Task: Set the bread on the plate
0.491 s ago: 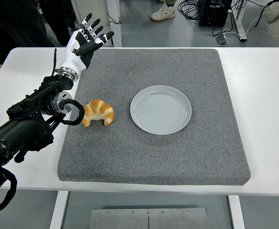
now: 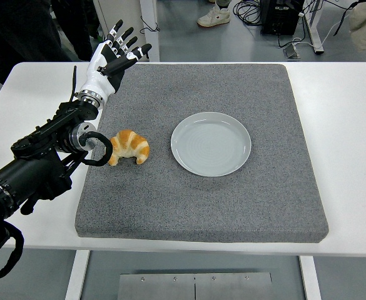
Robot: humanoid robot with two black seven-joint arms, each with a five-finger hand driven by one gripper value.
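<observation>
A golden croissant lies on the left part of the grey mat. To its right, apart from it, sits a round pale grey plate with nothing on it. My left hand is raised above the mat's far left corner, well beyond the croissant, its fingers spread and holding nothing. The black left forearm runs down to the left, with a cable loop beside the croissant. My right arm does not show.
The mat covers most of the white table. Beyond the table's far edge are dark clothing at top left, a shoe, cables and equipment on the floor.
My left hand has hardly moved; its fingers stay spread. The croissant and plate have not moved.
</observation>
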